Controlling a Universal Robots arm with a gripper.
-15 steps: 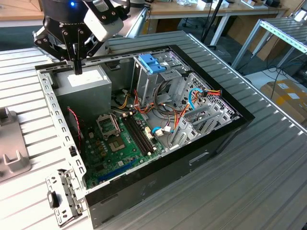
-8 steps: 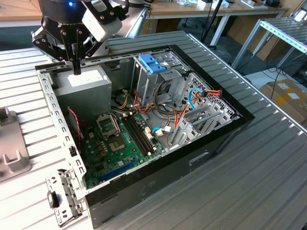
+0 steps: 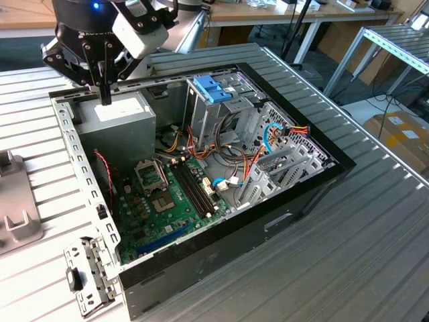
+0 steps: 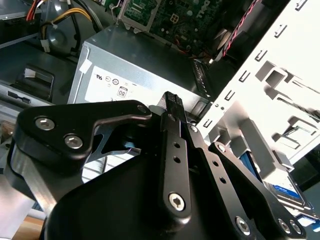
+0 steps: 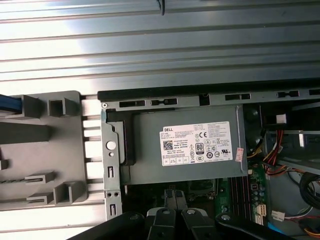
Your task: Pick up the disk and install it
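Observation:
My gripper (image 3: 105,99) is shut with nothing in it. It hangs just above the grey power supply (image 3: 124,115) in the back corner of the open computer case (image 3: 315,181), on the exterior view's left. Both wrist views show the closed fingertips (image 4: 171,98) over that labelled box (image 5: 190,145). The disk (image 4: 286,189), a labelled drive edged in bright blue, lies outside the case past its perforated rear wall (image 4: 260,85), partly hidden behind my gripper's links. In the first wrist view a blue edge (image 5: 9,104) of it sits in the grey holder (image 5: 50,135).
A light-blue bracket (image 3: 213,87) sits on the drive cage (image 3: 228,114) at the back of the case. The motherboard (image 3: 167,201) and loose cables (image 3: 268,144) fill the case floor. The ribbed metal table (image 3: 375,241) runs all round, with the grey holder (image 3: 17,225) at the exterior view's left edge.

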